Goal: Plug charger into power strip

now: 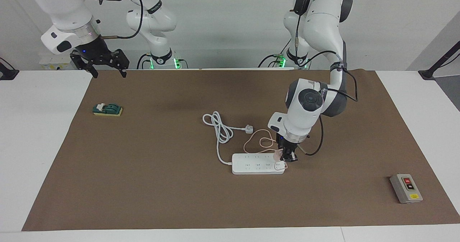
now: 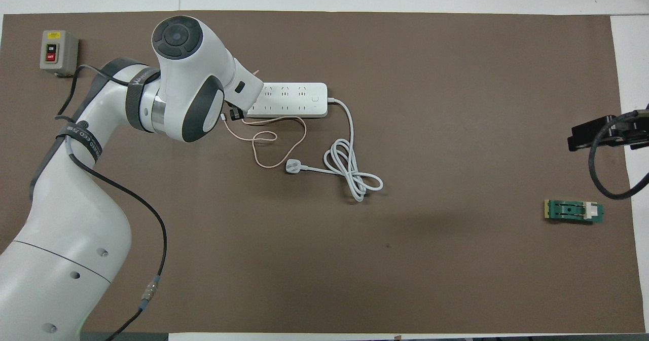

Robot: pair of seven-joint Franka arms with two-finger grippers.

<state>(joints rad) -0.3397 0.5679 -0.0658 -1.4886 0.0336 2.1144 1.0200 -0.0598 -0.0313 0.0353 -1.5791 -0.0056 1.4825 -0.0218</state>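
Left gripper [image 1: 286,157] is down at the long white multi-socket power strip [image 1: 257,163] mid-mat, jaws clamped on the small pale pink cube charger [image 1: 277,155] – right over the strip's end toward the left arm. Right gripper [image 1: 100,63] waits aloft, jaws wide – above the brown mat's [image 1: 161,184] edge

Pretty clearly a robotics lab bench I'm driving here. Plain white walls, a white table [image 1: 43,134] with a brown mat [image 1: 172,184] laid over it, nothing homey anywhere. Two white arms are bolted at the mat's edge, green status lights glowing at their bases. On the mat it's just test props: a power strip [image 1: 257,163] in the middle, a grey button box [image 1: 406,188] toward the left arm's end, a green block [image 1: 107,109] toward the right arm's end.
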